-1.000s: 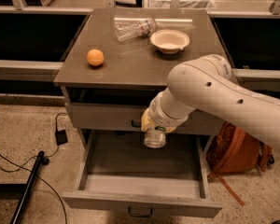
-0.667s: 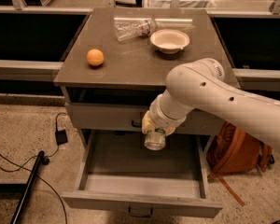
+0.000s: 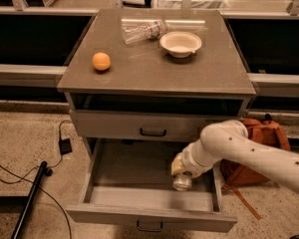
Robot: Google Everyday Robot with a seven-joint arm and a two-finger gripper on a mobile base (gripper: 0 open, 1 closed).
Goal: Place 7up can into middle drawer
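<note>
Speckled floor lies under a grey cabinet (image 3: pixel 154 68). Its middle drawer (image 3: pixel 139 198) is pulled all the way out. The 7up can (image 3: pixel 182 182) is in the air over this drawer, near the right wall, with its round end facing up at us. The gripper (image 3: pixel 181 173) sits right on top of the can, also above the drawer. The claw is still squeezing the can. The white arm (image 3: pixel 249 153) comes in from the right. The drawer above (image 3: pixel 139 126) is closed. On top lie an orange (image 3: pixel 101 61), a clear bottle (image 3: pixel 142 30) on its side and a bowl (image 3: pixel 180 43). An orange backpack (image 3: pixel 259 138) sits behind the arm.
</note>
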